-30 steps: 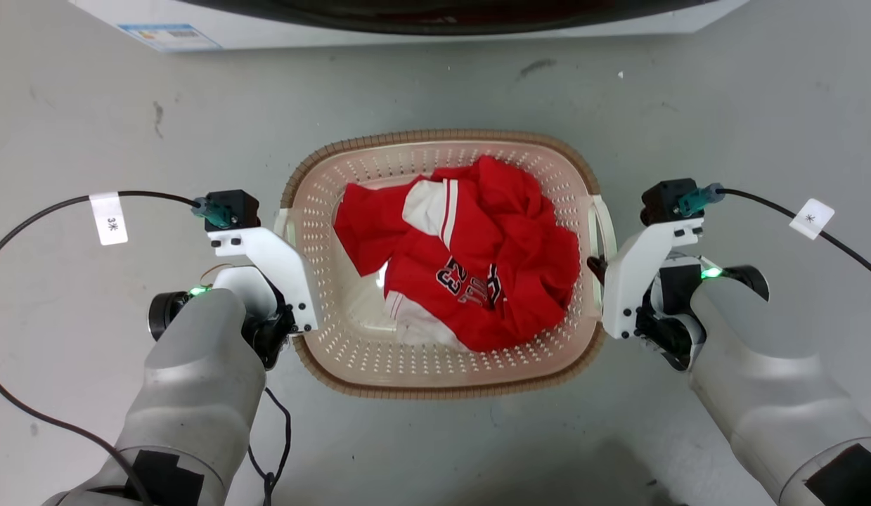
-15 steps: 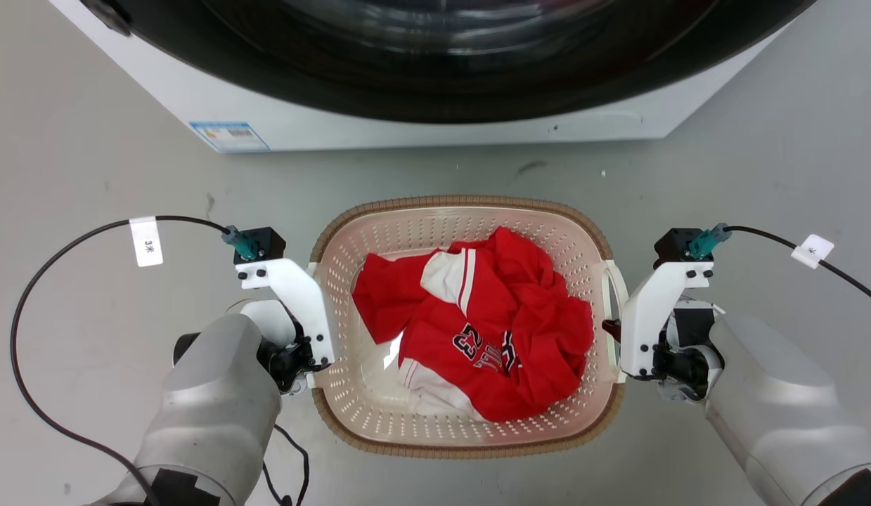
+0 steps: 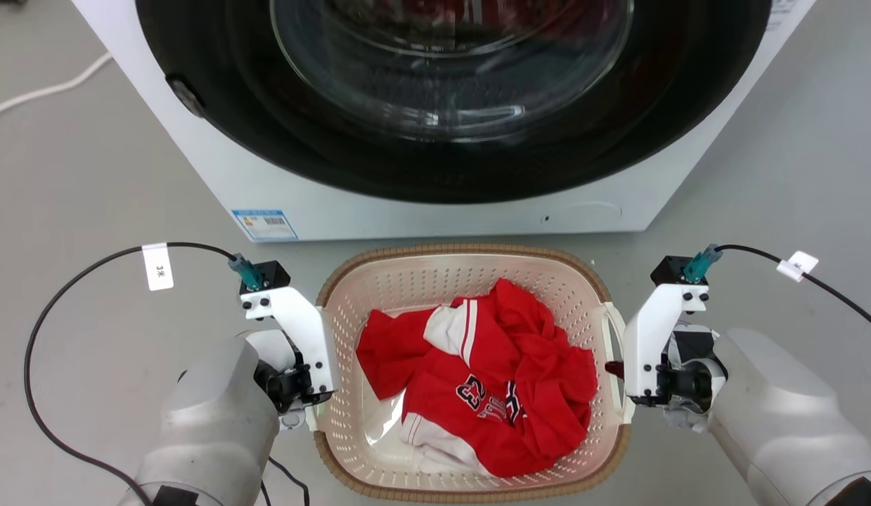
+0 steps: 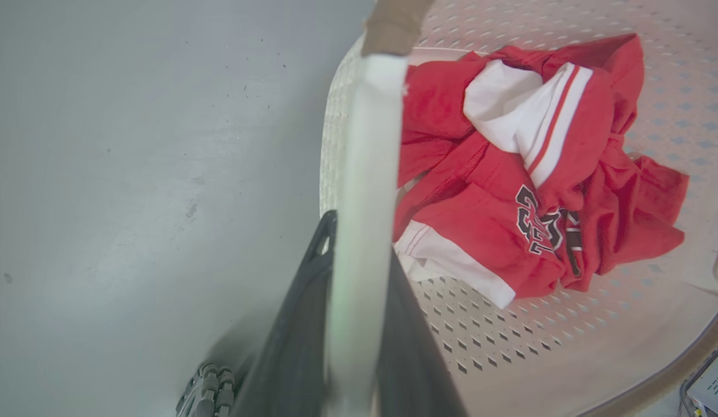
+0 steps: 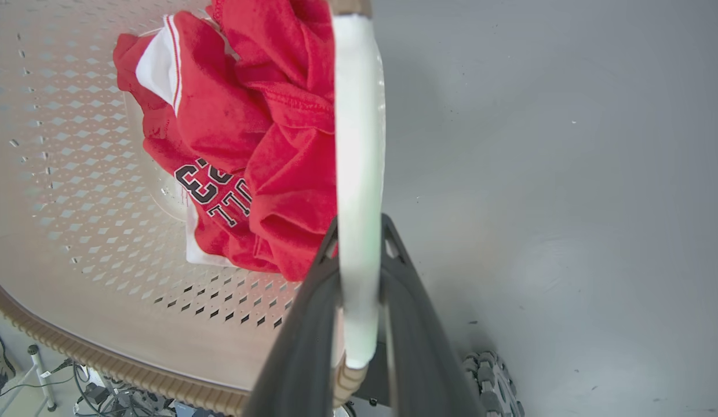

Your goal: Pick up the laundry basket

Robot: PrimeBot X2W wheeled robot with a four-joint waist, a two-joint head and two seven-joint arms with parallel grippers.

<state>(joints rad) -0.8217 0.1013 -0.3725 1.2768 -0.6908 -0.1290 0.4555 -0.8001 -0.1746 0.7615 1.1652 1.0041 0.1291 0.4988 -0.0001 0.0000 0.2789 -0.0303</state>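
The laundry basket (image 3: 463, 251) is cream perforated plastic with a brown woven-look rim, and it hangs between my two arms in front of the washing machine. A crumpled red jersey (image 3: 491, 393) lies inside it. My left gripper (image 3: 314, 402) is shut on the white left handle (image 4: 364, 145), one dark finger on each side. On the other side, my right gripper (image 3: 613, 369) is shut on the white right handle (image 5: 359, 145). In both wrist views the floor lies well below the basket wall (image 4: 509, 359), so the basket looks lifted.
A white washing machine (image 3: 421, 211) with a large dark round door (image 3: 449, 70) stands close behind the basket. A pale cable (image 3: 41, 88) lies on the grey floor at the far left. My wheeled base (image 5: 486, 370) shows beneath the right handle.
The head camera has risen and tilted, so the washing machine has come far into the picture. Both grippers have kept their hold on the handles, and the basket has stayed between the arms.
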